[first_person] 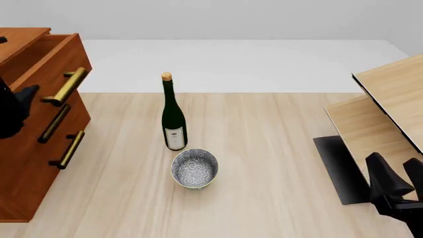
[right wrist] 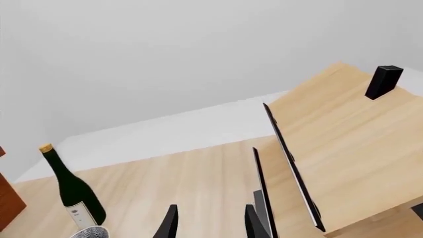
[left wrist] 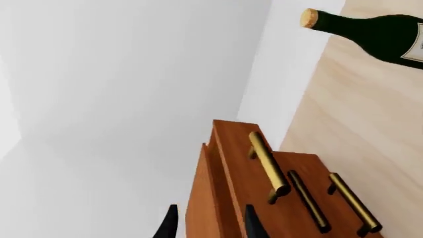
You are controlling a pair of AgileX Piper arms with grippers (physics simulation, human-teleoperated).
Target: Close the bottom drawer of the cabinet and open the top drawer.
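The reddish-brown cabinet (first_person: 20,168) stands at the table's left edge. Its top drawer (first_person: 76,54) is pulled out, with its brass handle (first_person: 66,87) ahead of the two below. The bottom drawer (first_person: 43,173) sits flush with the middle one, its handle (first_person: 69,148) lowest. My left gripper (first_person: 20,101) hovers open beside the pulled-out drawer, holding nothing. In the left wrist view that gripper (left wrist: 211,225) points at the top drawer (left wrist: 235,148) by its side wall; the bottom drawer's handle (left wrist: 353,202) lies farthest over. My right gripper (first_person: 396,171) stays open and empty at the near right, seen also in its own wrist view (right wrist: 211,223).
A dark green wine bottle (first_person: 173,116) stands mid-table with a patterned bowl (first_person: 194,168) just in front of it. Pale wooden shelf boards (first_person: 390,99) on a black base (first_person: 340,168) lean at the right, close to my right gripper.
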